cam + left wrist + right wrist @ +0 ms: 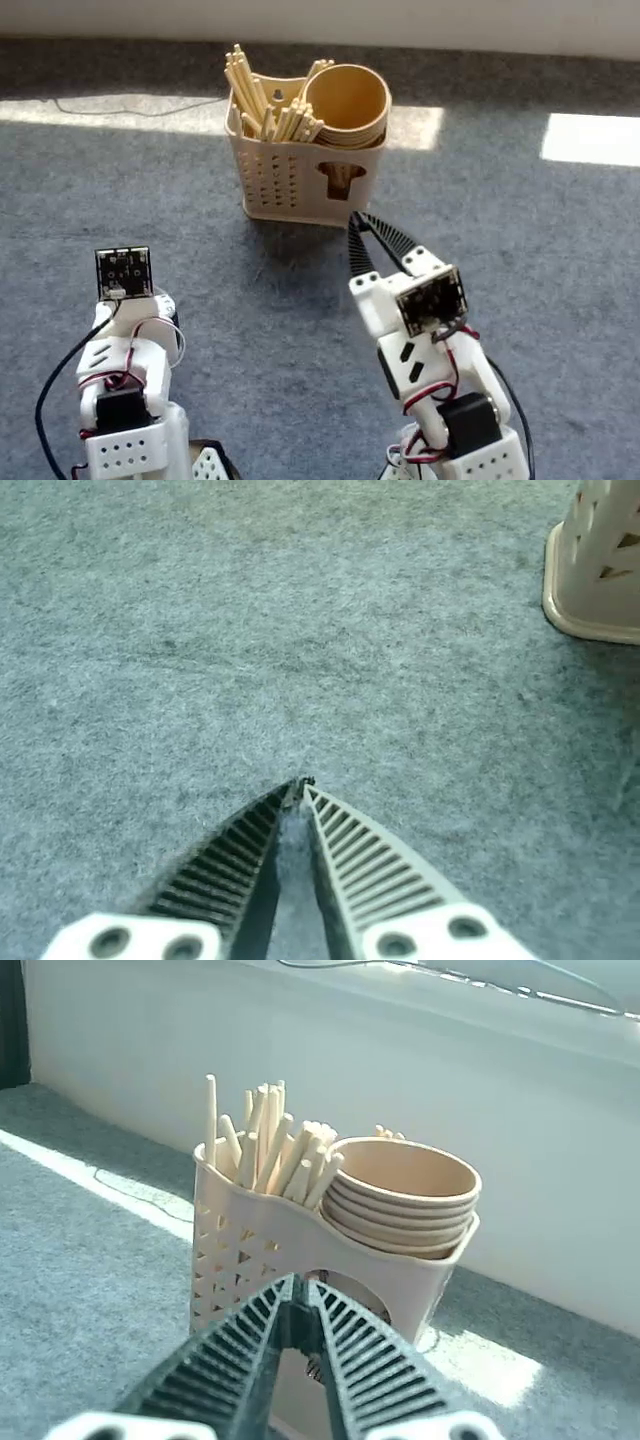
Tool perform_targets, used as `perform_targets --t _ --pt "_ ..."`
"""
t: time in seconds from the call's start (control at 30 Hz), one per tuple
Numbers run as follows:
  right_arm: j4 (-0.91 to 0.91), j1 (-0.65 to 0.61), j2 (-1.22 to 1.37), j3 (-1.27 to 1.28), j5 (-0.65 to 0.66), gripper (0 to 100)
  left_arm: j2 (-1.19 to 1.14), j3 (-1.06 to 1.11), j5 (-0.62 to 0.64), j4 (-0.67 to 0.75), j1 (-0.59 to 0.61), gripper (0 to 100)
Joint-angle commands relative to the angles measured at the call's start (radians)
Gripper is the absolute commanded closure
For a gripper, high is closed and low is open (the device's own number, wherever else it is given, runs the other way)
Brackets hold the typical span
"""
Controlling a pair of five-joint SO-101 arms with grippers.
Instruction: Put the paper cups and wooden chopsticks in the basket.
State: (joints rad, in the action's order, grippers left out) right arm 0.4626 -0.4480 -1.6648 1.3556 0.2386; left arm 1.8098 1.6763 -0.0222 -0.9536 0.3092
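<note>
We find the cream slotted basket [280, 185] standing on the grey-carpeted bench [520, 250], towards its far side. A nested stack of paper cups [347, 100] sits in one compartment. The wooden chopsticks [262, 100] stand bundled in the compartment beside it. The right pincer [298, 1290] is closed tip to tip, holding nothing, just before the basket's front wall. The left pincer [303, 783] is likewise closed and empty, low over the carpet, apart from the basket.
</note>
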Motion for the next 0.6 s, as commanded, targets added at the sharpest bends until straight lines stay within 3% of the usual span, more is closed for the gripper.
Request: perform_targets --t 0.0,0.57 --pt "0.101 0.047 -0.156 0.004 -0.006 98.5 0.007 0.019 -0.006 0.012 -0.025 99" --pt "0.435 0.262 -0.174 0.136 -0.006 98.5 0.007 0.019 -0.005 0.012 -0.028 99"
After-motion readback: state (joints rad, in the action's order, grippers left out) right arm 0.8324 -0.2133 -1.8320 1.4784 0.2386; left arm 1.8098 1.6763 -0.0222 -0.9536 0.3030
